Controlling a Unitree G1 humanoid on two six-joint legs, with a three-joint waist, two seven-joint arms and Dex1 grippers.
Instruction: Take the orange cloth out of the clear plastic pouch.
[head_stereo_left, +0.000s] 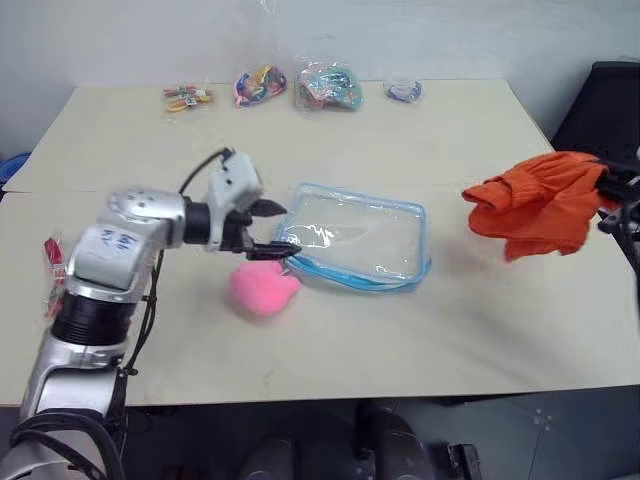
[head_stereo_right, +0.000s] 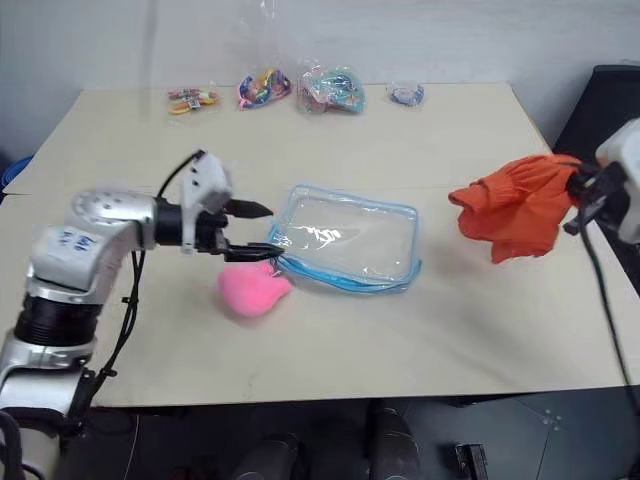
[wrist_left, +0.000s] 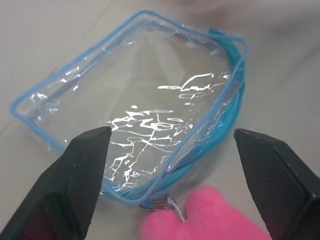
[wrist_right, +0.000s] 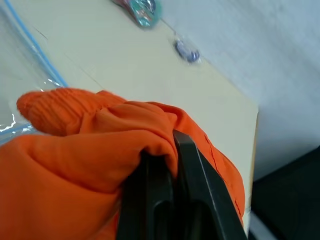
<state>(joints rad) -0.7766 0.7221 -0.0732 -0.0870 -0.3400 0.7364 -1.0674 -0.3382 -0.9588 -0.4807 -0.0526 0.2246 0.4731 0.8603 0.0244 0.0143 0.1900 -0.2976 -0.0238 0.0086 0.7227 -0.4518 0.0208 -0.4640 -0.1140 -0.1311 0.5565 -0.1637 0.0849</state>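
The orange cloth (head_stereo_right: 515, 205) is out of the pouch and hangs bunched in the air over the right side of the table (head_stereo_left: 400, 330), pinched in the right claw (wrist_right: 167, 165), whose 2 black fingers are pressed together on a fold of it. It is bright orange, soft and crumpled, with a ribbed edge and stitched seams showing in the right wrist view. The clear pouch (head_stereo_left: 355, 238) lies flat mid-table, well apart from the cloth, see-through with light blue trim and shiny creases, nothing visible inside it. The left claw (head_stereo_left: 270, 230) sits just beside the pouch's left edge, its 2 fingers spread wide and gripping nothing. A pink plush heart (head_stereo_left: 263, 285) rests on the table just below that claw, near the pouch's corner. Along the far edge sit 4 small bags of colourful bits (head_stereo_left: 260, 85).
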